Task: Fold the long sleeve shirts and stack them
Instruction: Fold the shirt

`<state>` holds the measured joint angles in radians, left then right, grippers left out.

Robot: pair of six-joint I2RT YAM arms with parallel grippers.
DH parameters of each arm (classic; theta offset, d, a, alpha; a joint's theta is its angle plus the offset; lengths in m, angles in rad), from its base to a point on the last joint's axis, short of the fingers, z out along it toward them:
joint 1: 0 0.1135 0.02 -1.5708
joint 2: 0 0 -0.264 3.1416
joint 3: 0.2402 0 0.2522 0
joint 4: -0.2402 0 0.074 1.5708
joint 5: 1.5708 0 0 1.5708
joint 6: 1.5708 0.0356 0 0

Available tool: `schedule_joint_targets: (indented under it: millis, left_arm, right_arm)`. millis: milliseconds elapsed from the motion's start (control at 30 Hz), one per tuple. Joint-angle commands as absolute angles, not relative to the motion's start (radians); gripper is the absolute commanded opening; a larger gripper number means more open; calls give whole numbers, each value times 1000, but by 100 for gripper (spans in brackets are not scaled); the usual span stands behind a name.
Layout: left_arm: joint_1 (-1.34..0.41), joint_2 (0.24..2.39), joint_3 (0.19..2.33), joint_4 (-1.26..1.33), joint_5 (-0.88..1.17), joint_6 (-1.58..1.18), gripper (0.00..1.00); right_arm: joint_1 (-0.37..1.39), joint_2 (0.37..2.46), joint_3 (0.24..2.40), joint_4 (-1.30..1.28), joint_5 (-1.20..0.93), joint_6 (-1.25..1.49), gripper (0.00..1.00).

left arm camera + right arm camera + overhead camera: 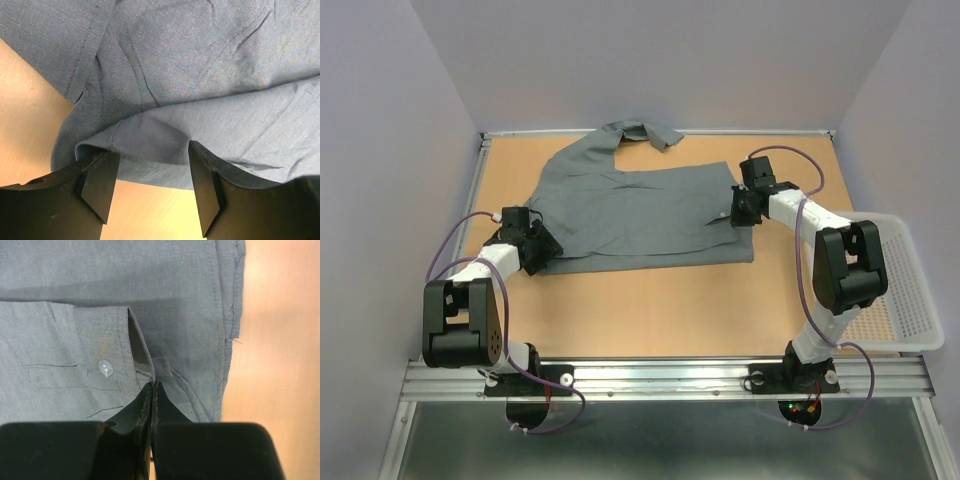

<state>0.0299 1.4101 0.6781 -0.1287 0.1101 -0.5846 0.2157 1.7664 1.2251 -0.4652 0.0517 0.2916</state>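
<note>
One grey long sleeve shirt (pixel 640 215) lies spread on the wooden table (pixel 650 310), its collar (pixel 640 132) end toward the left. At the shirt's near left corner my left gripper (pixel 542 250) stands open. In the left wrist view a raised fold of the cloth (pixel 200 75) sits between and just beyond its fingers (pixel 100 185), with bare table under the gripper (pixel 150 162). My right gripper (pixel 738 212) is at the shirt's right edge. In the right wrist view it (pixel 152 385) is shut, a tented ridge of cuff (pixel 135 340) beside a pale button (pixel 105 368) running into the tips.
A white mesh basket (pixel 910 300) hangs off the table's right side beside the right arm. Walls close in the table on three sides. A metal rail (pixel 670 375) runs along the near edge.
</note>
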Motion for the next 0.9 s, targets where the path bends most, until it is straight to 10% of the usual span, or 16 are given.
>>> schedule_joint_targets:
  millis: [0,367,633,867]
  left_arm:
    - [35,1397,664,-155,83,-571,68]
    - [35,1408,670,-153,87,-574,68]
    - [35,1342,724,-218,87,-594,70]
    - [34,1247,807,-319,20,-611,72]
  right_arm:
    - [210,1772,1281,-465,118,302,1]
    - [210,1796,1285,-462,112,318,2]
    - [210,1700,1315,-463,89,331,58]
    - [212,1591,1302,-454,35,386,73]
